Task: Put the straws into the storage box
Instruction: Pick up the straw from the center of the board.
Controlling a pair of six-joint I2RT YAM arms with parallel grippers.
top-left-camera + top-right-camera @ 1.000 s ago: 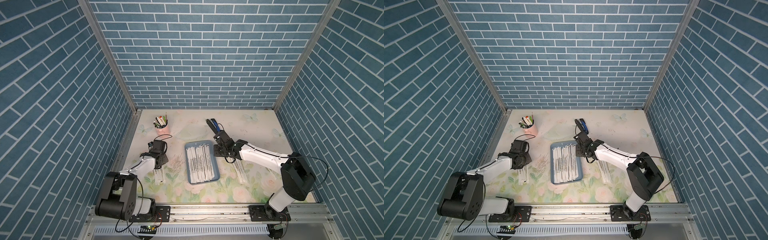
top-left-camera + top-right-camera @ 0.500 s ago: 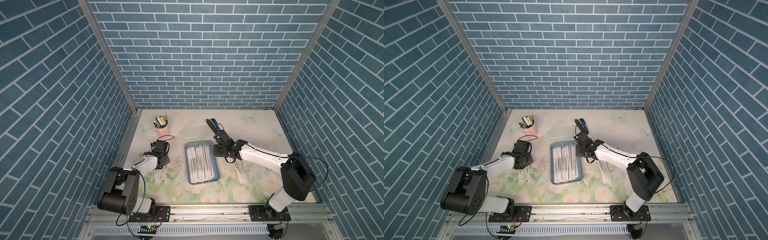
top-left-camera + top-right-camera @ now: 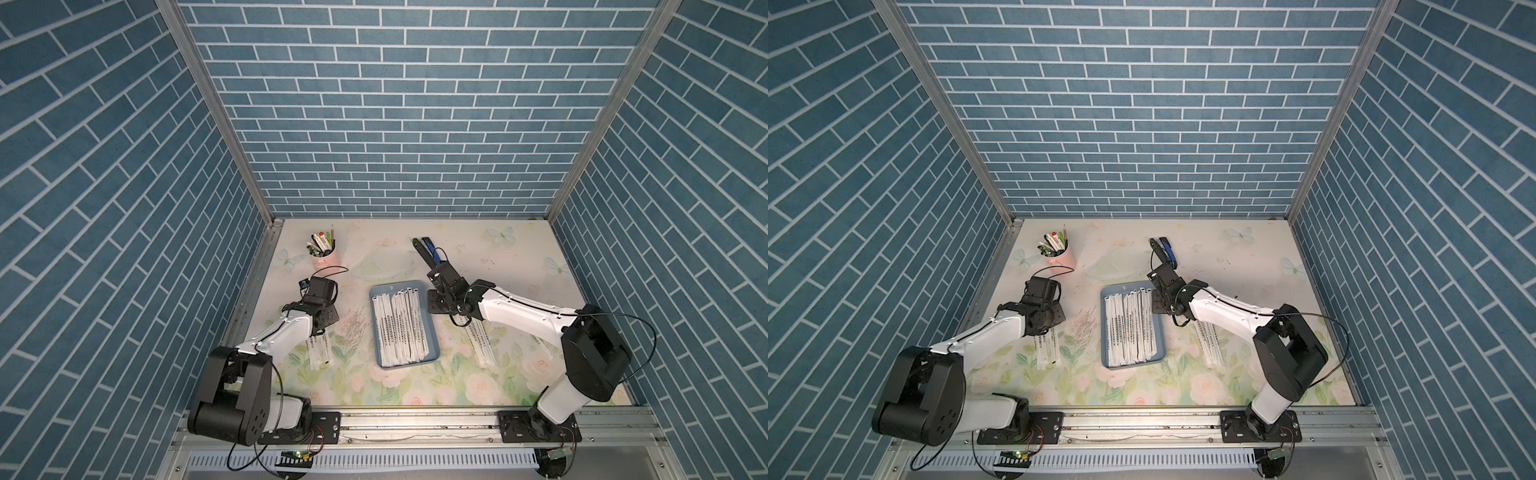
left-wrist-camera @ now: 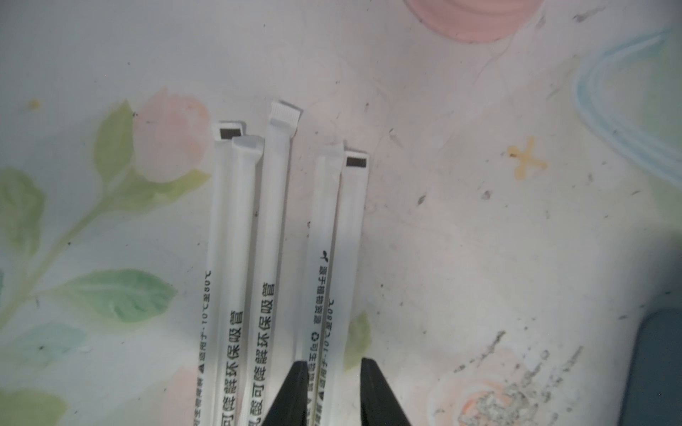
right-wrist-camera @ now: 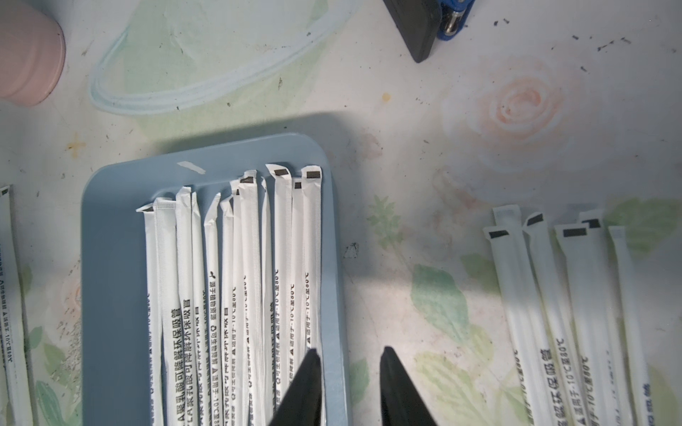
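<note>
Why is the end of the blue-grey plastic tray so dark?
Right wrist view: a cast shadow crosses the blue-grey plastic tray; the pink cylindrical cup looks blurry. Left wrist view: a grey shadow falls on the white paper-wrapped straws.

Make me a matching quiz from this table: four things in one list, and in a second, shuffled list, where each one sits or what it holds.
Things:
1. pink cup
2. stapler
3. storage box
4. right-hand loose straws

Places:
A. mid-table, holding a row of straws
B. flat on the table, outside the box
C. far left, holding pens
D. far side, just beyond the box's far right corner

Pairs: 1-C, 2-D, 3-A, 4-B.
</note>
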